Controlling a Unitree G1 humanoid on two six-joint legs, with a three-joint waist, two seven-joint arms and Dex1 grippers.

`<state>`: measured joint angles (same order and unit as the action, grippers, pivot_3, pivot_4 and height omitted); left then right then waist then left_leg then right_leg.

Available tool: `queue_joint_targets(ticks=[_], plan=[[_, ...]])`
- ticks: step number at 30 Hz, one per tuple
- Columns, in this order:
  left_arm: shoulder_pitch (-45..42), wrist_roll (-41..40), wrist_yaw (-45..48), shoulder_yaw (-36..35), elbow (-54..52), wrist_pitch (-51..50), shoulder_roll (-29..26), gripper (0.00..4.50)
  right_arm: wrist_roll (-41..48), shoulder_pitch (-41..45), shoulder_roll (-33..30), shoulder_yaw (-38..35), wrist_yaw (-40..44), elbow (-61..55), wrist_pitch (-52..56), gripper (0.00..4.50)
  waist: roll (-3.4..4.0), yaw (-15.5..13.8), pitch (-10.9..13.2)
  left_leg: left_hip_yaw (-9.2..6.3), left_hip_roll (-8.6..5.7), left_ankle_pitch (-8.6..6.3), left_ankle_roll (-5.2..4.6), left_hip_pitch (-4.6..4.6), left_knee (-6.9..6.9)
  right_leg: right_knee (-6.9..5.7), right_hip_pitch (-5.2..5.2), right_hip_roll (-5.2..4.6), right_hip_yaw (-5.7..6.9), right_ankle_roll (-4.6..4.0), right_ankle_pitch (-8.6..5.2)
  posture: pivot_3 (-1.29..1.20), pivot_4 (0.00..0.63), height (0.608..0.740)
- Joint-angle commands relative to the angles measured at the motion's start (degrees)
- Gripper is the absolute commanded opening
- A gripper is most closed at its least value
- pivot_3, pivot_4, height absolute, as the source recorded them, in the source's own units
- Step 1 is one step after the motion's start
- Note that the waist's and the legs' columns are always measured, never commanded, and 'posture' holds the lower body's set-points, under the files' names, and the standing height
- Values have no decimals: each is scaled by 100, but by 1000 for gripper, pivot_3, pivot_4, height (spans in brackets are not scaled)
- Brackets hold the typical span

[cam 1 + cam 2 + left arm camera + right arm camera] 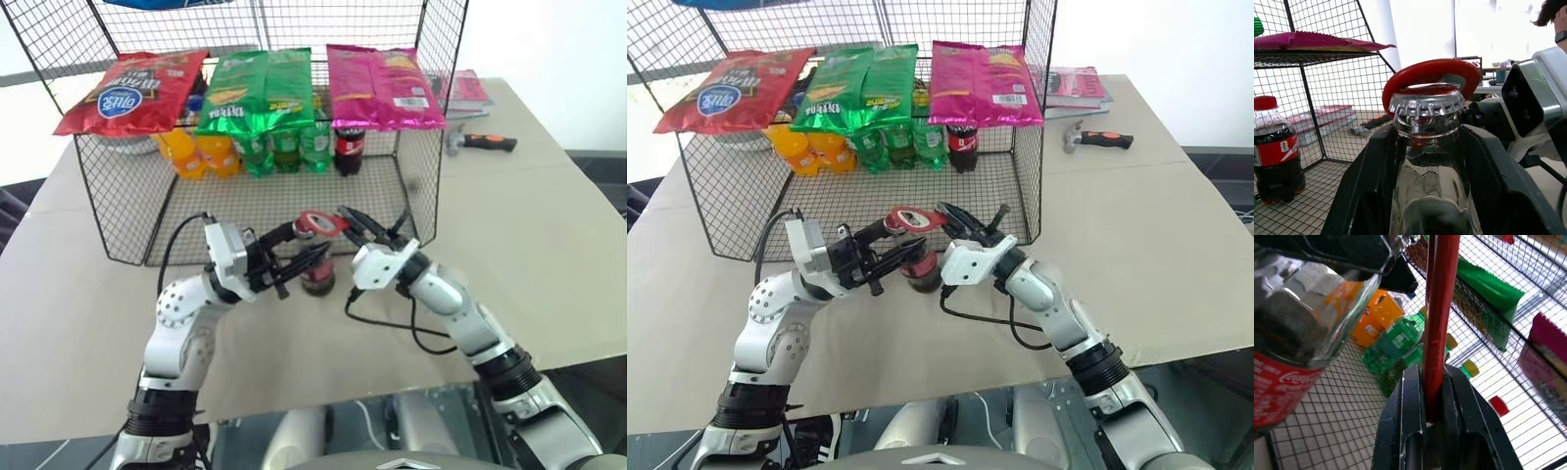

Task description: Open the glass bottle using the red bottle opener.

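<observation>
Levering is the step in hand: the glass bottle [1425,161] is clamped above the worktop by the left end effector [294,259], the red bottle opener [1430,78], pinched by the right end effector [1432,396], ringed over its cap; an upward pry is called for next

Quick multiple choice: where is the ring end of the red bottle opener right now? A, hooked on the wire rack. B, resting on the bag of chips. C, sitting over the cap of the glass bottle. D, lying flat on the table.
C: in the left wrist view the red bottle opener has its ring over the metal cap of the glass bottle, with the right gripper clamping its handle.
</observation>
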<state>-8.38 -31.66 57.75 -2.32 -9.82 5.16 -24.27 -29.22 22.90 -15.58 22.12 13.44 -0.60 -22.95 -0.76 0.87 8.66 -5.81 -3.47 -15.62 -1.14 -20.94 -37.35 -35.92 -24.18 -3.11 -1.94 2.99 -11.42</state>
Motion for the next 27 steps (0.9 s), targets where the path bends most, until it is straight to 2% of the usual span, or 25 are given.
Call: queue_joint_targets(ticks=[1, 8, 21, 27], plan=[[67, 89, 13, 33, 130, -27, 8, 1834, -289, -18, -55, 194, 173, -369, 49, 0, 0, 1, 0, 1, 1, -1, -1, 20, 4, 3, 18, 0, 0, 0, -1, 0, 150, 740], [14, 79, 5, 44, 201, -45, 14, 1834, -507, -134, 126, 264, 343, -574, 757, 0, -1, 1, -1, 0, 4, -12, -20, 47, 3, 3, 45, 4, 0, 0, -2, 0, 150, 740], [-18, 90, -79, 69, 186, -140, 34, 1834, -663, -126, 359, 674, 496, -633, 863, 0, 2, 6, -3, 2, 7, -7, -13, 52, 4, 2, 47, 7, -3, 0, -2, 0, 150, 740], [-75, 105, -116, 85, 170, -211, 49, 1834, -803, -53, 244, 673, 493, -631, 761, 0, 2, 6, -5, 2, 7, -8, -14, 54, 4, 2, 49, 7, -4, 0, -2, 0, 150, 740]])
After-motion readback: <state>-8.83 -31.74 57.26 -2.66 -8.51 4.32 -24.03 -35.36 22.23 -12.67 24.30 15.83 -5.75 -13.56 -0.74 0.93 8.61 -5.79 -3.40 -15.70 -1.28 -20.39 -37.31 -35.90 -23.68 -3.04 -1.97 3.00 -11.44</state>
